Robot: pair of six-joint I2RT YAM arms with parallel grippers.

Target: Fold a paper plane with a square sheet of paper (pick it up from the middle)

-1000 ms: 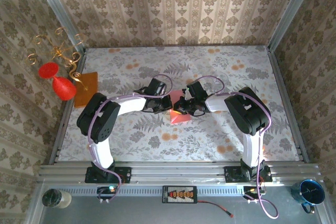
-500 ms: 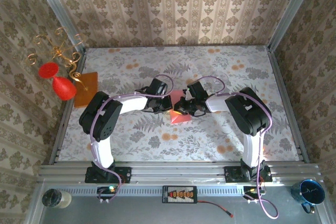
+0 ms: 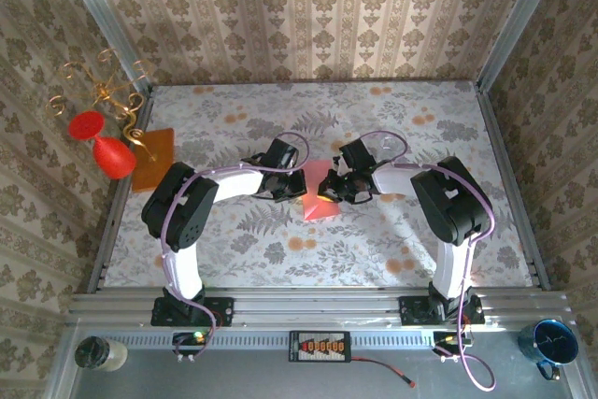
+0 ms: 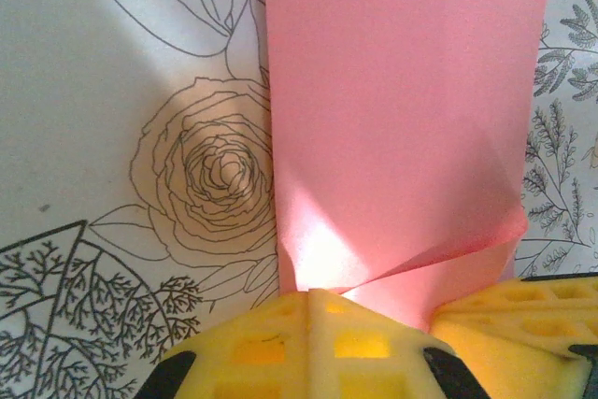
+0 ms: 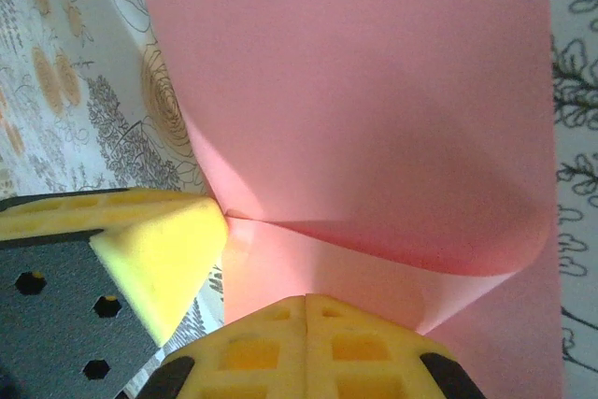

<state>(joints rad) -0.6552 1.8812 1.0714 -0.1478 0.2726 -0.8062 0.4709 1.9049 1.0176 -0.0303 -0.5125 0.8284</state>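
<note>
The square sheet of paper [image 3: 320,195] is salmon pink and lies partly folded at the table's middle, with no dart shape of a paper plane. In the left wrist view the paper [image 4: 402,109] carries a slanting crease that starts at my left gripper [image 4: 309,298]. That gripper is shut, its tip at the sheet's left edge. My right gripper [image 5: 306,304] is shut too, its tip resting on the paper [image 5: 374,91] below a raised flap. From above, the left gripper [image 3: 301,186] and right gripper [image 3: 334,188] meet over the sheet from either side.
A darker orange sheet [image 3: 154,158] lies at the table's left edge beside a red goblet [image 3: 105,142] on a gold stand. Patterned walls close in three sides. A blue mug [image 3: 551,343] and a jar [image 3: 98,354] stand off the table, in front of the arm rail.
The right gripper has slid to the right off the sheet's middle, so more pink paper shows. The left arm has shifted slightly right. Both grippers stay shut.
</note>
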